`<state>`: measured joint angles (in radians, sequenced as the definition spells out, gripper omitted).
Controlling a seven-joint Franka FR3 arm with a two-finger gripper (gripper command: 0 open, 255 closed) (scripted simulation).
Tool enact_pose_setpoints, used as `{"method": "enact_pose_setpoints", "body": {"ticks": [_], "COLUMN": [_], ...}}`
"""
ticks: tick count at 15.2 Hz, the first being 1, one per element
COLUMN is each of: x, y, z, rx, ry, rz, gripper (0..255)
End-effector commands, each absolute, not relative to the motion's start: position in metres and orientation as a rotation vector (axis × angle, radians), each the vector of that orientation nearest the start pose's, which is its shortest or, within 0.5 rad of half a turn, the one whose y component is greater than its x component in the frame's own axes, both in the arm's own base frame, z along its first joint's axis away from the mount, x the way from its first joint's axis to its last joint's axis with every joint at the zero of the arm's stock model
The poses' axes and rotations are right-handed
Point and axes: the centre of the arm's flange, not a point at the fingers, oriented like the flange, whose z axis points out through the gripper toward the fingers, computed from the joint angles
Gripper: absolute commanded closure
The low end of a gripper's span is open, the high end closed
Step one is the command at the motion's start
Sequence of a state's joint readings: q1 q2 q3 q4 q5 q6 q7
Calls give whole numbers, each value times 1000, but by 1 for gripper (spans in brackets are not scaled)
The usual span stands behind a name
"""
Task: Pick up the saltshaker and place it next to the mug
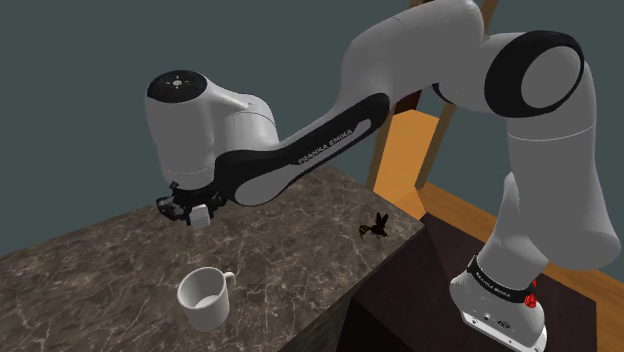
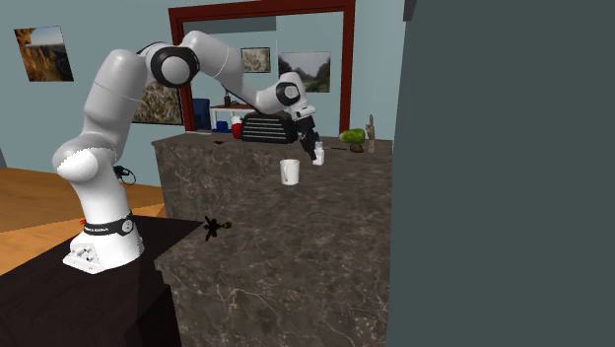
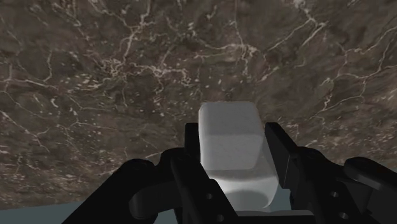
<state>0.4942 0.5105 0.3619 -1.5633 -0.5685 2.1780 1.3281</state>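
- Saltshaker [image 1: 201, 216], a plain white block with rounded edges, is at the shoulder view's left. It is pinched in the all-black two-finger gripper [image 1: 192, 213] over the dark counter with pale marble veining [image 1: 90, 265].
- Whether the saltshaker's base touches the counter cannot be told.
- In the wrist view the black fingers [image 3: 191, 153] press on opposite sides of the white block, with the veined surface beyond it.
- A white mug with a handle [image 1: 205, 298] stands upright on the counter, mouth up. It is nearer the shoulder camera than the saltshaker, close to it but apart.
- A small black insect-shaped object [image 1: 375, 227] lies near the counter's corner, well apart from the mug.
- The white arm base [image 1: 500, 300] sits on the dark stand [image 1: 420, 310] at the shoulder view's lower right.
- In the second exterior view, from its left: the arm base, the insect-shaped object, the mug, then the held saltshaker just beside the mug on its right.
- A green rounded object [image 2: 352, 136] rests further right on the counter's far edge.
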Motion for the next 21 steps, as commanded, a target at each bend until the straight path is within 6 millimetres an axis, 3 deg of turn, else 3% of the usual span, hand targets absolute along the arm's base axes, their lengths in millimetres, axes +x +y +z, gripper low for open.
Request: {"method": "enact_pose_setpoints", "body": {"ticks": [1,19,21], "x": [504,504,504], "y": [491,491,491], "z": [369,274,270], "rx": [-3089,-3089,-3089], "ry": [361,361,361], "rz": [-548,-548,-548], "gripper": [255,255,255]}}
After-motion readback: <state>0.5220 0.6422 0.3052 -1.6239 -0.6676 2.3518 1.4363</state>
